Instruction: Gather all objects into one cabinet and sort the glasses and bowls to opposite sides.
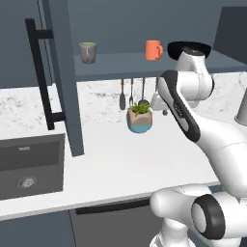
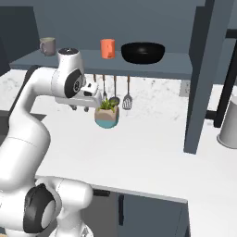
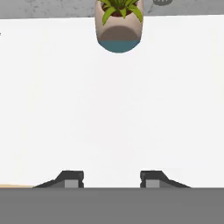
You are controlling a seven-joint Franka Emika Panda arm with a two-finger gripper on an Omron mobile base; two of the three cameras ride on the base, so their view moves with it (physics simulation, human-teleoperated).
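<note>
Half the black bowl (image 1: 189, 48) hides behind arm; gripper (image 3: 111, 178) apart, apparently holding nothing.

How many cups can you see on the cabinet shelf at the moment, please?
2: a grey-green cup at the shelf's left end, and an orange mug further right, beside the black bowl. The arm may be hiding others.

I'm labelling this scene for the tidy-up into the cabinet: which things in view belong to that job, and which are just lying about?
Job:
grey-green cup
orange mug
black bowl
cabinet door

Lying about:
potted plant
hanging utensils
sink
grey canister
</note>
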